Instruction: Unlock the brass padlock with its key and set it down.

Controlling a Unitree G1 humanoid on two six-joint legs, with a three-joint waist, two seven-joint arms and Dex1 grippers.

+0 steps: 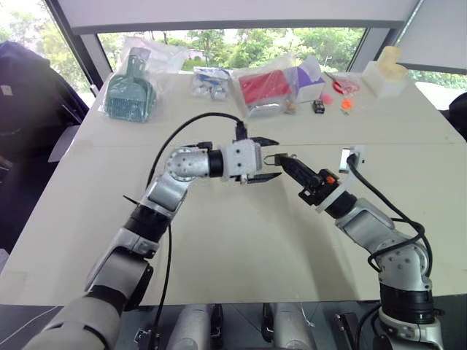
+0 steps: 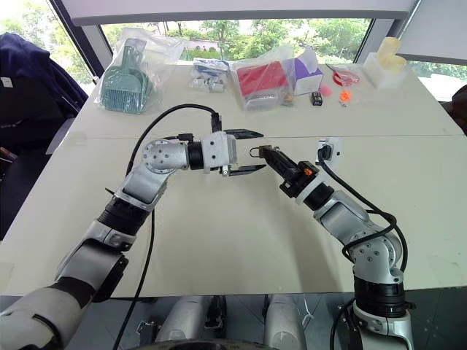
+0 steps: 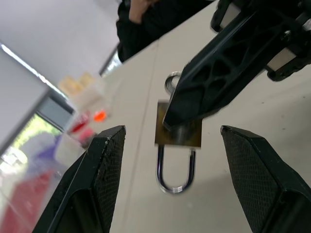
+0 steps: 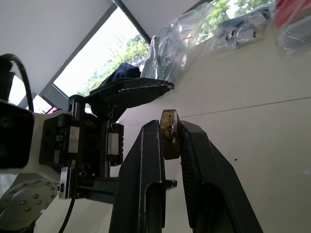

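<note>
The brass padlock (image 3: pixel 178 132) hangs above the table's middle, its yellow body pinched between the black fingers (image 3: pixel 214 87) of my right gripper (image 4: pixel 170 130), which is shut on it. Its silvery shackle (image 3: pixel 175 171) sticks out free. A small silvery ring (image 3: pixel 170 81) shows on the body's other side; the key itself I cannot make out. My left gripper (image 1: pixel 277 157) faces the right one, open, with one finger on each side of the padlock and touching nothing.
Along the table's far edge lie a teal scoop in a bag (image 1: pixel 130 95), a red package (image 1: pixel 264 89), a small black box (image 1: pixel 319 106), orange bits (image 1: pixel 346 103) and a white block (image 1: pixel 387 71). A dark jacket (image 1: pixel 22 95) hangs at the left.
</note>
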